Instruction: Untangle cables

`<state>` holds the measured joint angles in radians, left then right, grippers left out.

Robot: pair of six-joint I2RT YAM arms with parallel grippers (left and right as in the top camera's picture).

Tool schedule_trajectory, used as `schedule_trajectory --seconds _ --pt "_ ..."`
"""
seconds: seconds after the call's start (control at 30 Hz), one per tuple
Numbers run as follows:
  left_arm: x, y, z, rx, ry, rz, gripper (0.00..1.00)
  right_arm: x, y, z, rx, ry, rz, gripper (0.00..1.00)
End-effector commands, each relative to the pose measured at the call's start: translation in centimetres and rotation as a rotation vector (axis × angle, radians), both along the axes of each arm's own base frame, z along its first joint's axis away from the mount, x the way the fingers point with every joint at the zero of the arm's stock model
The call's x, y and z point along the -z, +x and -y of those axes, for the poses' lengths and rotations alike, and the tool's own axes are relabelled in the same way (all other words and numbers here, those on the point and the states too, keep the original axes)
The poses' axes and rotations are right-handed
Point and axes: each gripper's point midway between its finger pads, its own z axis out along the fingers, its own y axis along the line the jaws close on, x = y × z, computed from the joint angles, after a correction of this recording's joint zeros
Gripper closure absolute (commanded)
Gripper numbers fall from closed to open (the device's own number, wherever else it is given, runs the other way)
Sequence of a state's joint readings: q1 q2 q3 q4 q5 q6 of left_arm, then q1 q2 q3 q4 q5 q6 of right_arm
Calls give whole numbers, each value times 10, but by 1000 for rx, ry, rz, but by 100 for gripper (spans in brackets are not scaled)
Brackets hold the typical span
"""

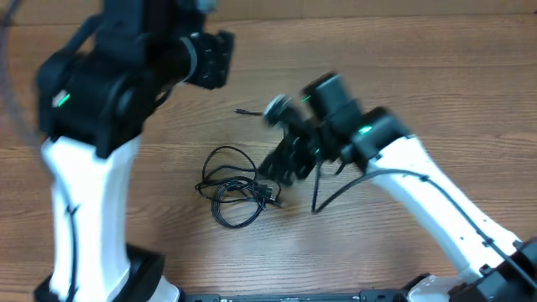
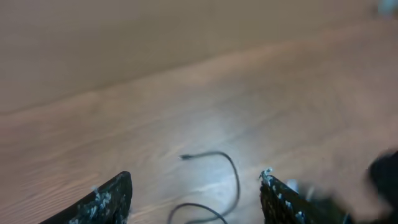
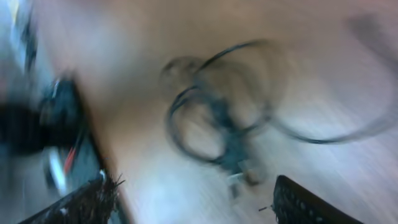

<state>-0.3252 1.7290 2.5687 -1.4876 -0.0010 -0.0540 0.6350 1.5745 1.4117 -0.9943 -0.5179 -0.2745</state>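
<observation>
Logged left gripper (image 2: 196, 176) and right gripper (image 3: 194, 186) apart, empty; cables (image 1: 242, 188) heaped just ahead of right. Judged best: pinch one strand, draw slowly.

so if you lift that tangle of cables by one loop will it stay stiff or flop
Probably floppy: the cables lie in thin, loose loops flat on the table. Likely very light, being so thin. Lifting one loop may drag the rest, since the strands cross mid-bundle.

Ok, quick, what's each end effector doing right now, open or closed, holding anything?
Left end effector: open, holding nothing.
Right end effector: open, holding nothing; view blurred.
</observation>
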Motion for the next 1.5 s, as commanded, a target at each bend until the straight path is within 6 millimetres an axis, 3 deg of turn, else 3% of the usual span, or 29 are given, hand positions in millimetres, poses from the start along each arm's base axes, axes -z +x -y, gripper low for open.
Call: schedule_trajectory --seconds 0.0,0.13,0.2,0.37,0.47,0.53,0.57,0.63,0.7,0.77,0.83,0.87,0.9,0.97,1.0,1.03,1.07,1.1,1.13,1.2,1.23,1.27,1.37,1.4,1.47 --pt "-44 -25 -46 -182 -44 130 34 14 -33 -21 -333 -32 144 21" --pt "-52 -38 -59 -209 -48 151 32 29 -48 -44 -513 -38 240 20" --pt "-52 -43 -61 -213 -43 149 32 39 -39 -63 -525 -42 305 20" --pt "-46 -49 -63 -213 -33 120 31 73 6 -93 -476 -82 447 21" --pt "-40 -53 -64 -214 -23 92 30 100 27 -105 -451 -76 456 35" --pt "-37 -55 -64 -213 -17 80 30 119 29 -107 -436 -91 418 36" --pt "-36 -55 -65 -208 -8 75 30 132 28 -106 -435 -108 390 40" --pt "-34 -56 -65 -205 0 70 30 145 27 -105 -416 -124 349 95" --pt "-33 -57 -65 -203 5 66 30 148 27 -101 -377 -142 310 96" --pt "-33 -57 -65 -199 10 68 29 124 28 -99 -356 -145 313 96" --pt "-34 -56 -65 -199 10 70 28 61 47 -94 -218 -159 384 96" --pt "-34 -56 -65 -201 12 73 27 42 52 -91 -182 -161 410 96" --pt "-35 -55 -67 -210 16 76 27 -4 61 -82 -103 -163 479 96" --pt "-35 -55 -70 -226 26 82 26 -63 68 -70 -14 -140 568 96" --pt "-35 -54 -72 -234 31 83 26 -104 70 -61 40 -108 629 96" --pt "-35 -54 -73 -239 35 83 26 -162 68 -47 101 -46 716 96" --pt "-35 -55 -73 -240 36 83 26 -190 65 -39 128 -5 756 96" --pt "-35 -55 -74 -241 38 82 26 -235 62 -23 179 70 816 96" --pt "-35 -55 -74 -237 45 82 26 -260 62 -10 232 123 835 96" --pt "-34 -55 -74 -235 48 79 26 -270 65 5 259 177 798 96" --pt "-33 -56 -74 -235 49 77 26 -256 69 12 248 167 740 96" --pt "-33 -56 -74 -236 51 74 25 -224 78 19 238 120 650 96" --pt "-30 -58 -79 -254 69 65 25 -159 108 43 328 14 499 96" --pt "-30 -58 -79 -254 69 64 25 -148 116 52 363 0 475 96" --pt "-31 -57 -78 -251 65 67 25 -156 119 60 398 11 475 96"
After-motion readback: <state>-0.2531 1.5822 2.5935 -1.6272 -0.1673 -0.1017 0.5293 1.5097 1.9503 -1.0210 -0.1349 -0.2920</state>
